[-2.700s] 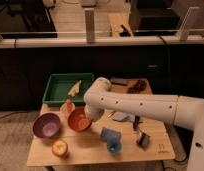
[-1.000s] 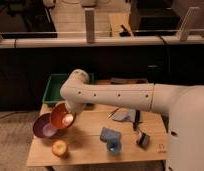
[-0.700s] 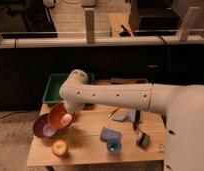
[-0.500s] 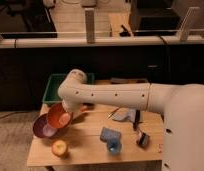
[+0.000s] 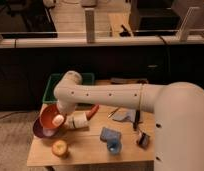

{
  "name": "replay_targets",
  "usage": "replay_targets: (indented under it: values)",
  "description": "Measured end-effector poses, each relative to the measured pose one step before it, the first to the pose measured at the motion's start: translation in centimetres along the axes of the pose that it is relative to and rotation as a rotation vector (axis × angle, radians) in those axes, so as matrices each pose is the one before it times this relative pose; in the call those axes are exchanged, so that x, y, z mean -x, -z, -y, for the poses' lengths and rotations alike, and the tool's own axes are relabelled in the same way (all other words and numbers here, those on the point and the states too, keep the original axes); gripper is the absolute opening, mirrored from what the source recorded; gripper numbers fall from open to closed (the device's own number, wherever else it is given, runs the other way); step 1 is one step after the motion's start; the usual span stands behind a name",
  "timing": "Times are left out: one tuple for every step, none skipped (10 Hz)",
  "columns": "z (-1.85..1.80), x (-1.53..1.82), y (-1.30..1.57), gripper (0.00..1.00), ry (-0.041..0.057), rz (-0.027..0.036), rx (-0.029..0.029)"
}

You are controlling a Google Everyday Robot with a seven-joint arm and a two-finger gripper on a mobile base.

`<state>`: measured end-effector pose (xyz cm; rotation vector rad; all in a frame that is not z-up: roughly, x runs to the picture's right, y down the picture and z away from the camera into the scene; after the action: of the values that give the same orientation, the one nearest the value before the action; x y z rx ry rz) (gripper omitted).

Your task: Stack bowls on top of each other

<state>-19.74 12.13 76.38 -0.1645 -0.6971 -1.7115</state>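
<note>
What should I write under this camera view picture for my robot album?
The robot's shut gripper holds the orange-red bowl tilted over the purple bowl on the wooden table.

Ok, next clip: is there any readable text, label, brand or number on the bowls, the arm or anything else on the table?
None can be read.
Orange-red bowl, purple bowl, blue cup, green tray: no markings show.
Robot arm: only a row of dark dots, no lettering.
Gripper, at the orange-red bowl over the purple one: shut on its rim, no label seen.
Small dark item: too blurred to tell.

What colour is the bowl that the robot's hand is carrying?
Orange-red bowl, held by the gripper over the purple bowl; camera view.
</note>
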Motion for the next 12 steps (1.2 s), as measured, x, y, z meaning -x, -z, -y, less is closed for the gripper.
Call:
replay_targets:
  values:
    - [0.828,-0.08,-0.832,0.03,0.0027,0.02019,-0.00797]
    - [0.174,-0.033,-0.655,0.03,0.00858,0.02048,-0.00965]
    - [-0.06,-0.015,-0.443,0.1,0.01198,0.01873,-0.0126]
    - [0.197,-0.015,-0.317,0.19,0.01353,0.01125,-0.01608]
    - [0.393,-0.069,-0.241,0.3,0.01639,0.00728,-0.01531]
    - [0.214,-0.05,-0.216,0.4,0.01104,0.0061,-0.009]
    - [0.068,-0.037,-0.255,0.5,0.00782,0.00655,-0.00374]
    - [0.145,-0.053,-0.244,0.62,0.01029,0.00517,-0.00337]
    - [0.086,-0.01,-0.137,0.7,0.00799,0.00279,-0.00215]
    - [0.045,-0.045,-0.067,0.76,0.00748,0.00185,-0.00083]
    - [0.086,-0.045,-0.143,0.8,0.01691,0.00551,-0.00064]
    - [0.341,-0.026,-0.211,0.8,0.0262,0.0087,-0.00025]
